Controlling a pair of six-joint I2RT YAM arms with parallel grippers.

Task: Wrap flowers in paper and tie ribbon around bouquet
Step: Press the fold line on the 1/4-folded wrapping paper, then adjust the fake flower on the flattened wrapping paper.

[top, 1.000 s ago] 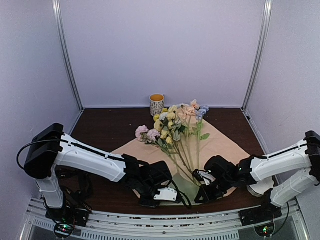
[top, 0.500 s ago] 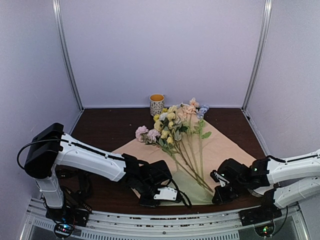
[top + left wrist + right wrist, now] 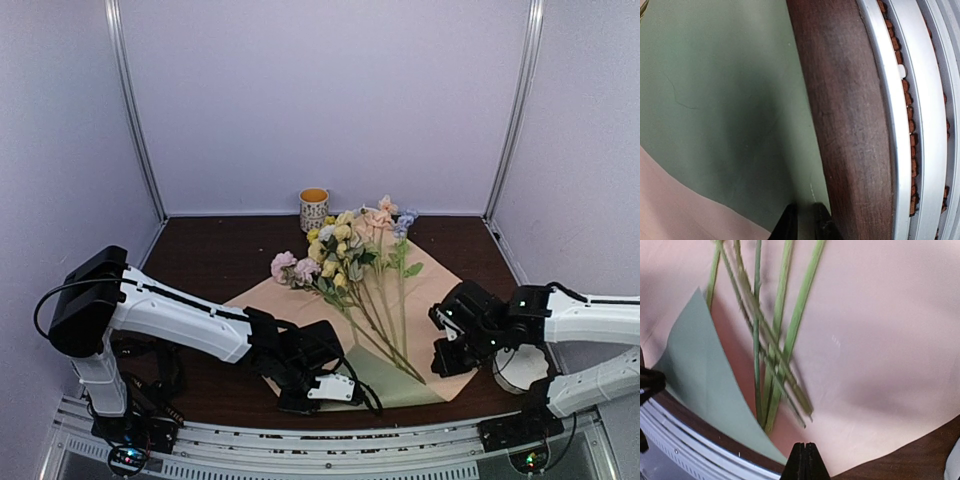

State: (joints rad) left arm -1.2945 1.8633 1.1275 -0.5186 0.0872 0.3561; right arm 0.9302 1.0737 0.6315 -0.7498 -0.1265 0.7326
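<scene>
Wrapping: left gripper (image 3: 805, 227) pinches paper's (image 3: 715, 100) 6 o'clock corner. Right gripper (image 3: 804, 460), at 4 o'clock, is closed and empty. Next, I judge: fold paper over flowers (image 3: 340, 250).

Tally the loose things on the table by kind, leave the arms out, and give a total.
paper sheet: 1
flower bunch: 1
patterned cup: 1
white round object: 1
Total: 4

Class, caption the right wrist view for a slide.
Shut right hand above flowers' green stems on peach paper, sage corner folded over.
</scene>
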